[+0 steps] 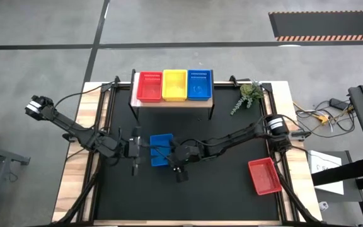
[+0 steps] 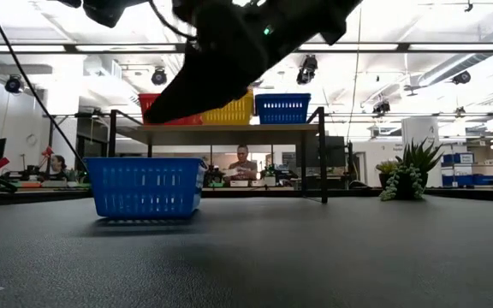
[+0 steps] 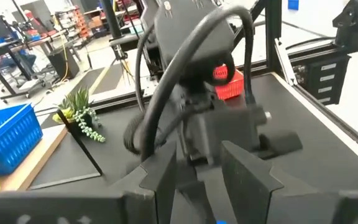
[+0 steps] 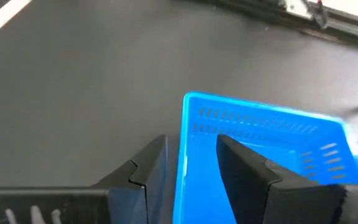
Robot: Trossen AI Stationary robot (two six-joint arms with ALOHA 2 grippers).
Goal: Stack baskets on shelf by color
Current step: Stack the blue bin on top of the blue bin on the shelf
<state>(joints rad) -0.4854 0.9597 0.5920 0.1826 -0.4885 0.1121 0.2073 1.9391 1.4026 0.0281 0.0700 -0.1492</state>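
Blue basket (image 4: 263,146) rim between the spread fingers of the right hand (image 4: 188,165), not yet pinched.

Three baskets (image 1: 174,86) sit on the shelf (image 1: 172,102); before it one basket (image 1: 161,149), another (image 1: 265,176) far right.

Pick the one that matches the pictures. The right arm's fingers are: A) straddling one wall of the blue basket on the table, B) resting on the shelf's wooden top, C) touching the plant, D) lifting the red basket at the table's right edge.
A: in the right wrist view the right gripper has one finger inside and one outside the wall of the blue basket, which sits on the black table.
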